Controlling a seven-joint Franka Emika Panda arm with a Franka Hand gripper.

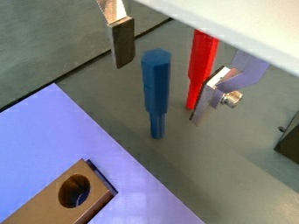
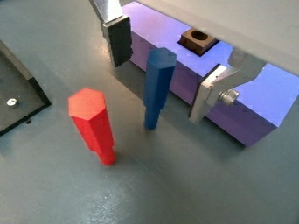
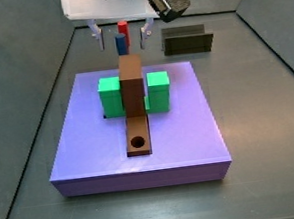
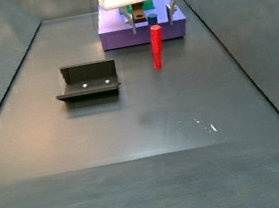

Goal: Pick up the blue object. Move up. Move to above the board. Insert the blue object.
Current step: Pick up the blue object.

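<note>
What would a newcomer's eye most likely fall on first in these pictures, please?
Probably the two upright pegs on the grey floor: a blue peg standing between the fingers of the open gripper, and a red peg standing free nearby. Next comes the large purple slab, carrying the brown board with its round hole and two green blocks.

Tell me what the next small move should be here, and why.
Probably close the tool on the blue object. In both wrist views it stands upright on the grey floor between the open fingers, with a gap on each side. The red peg stands apart, clear of the fingers.
</note>
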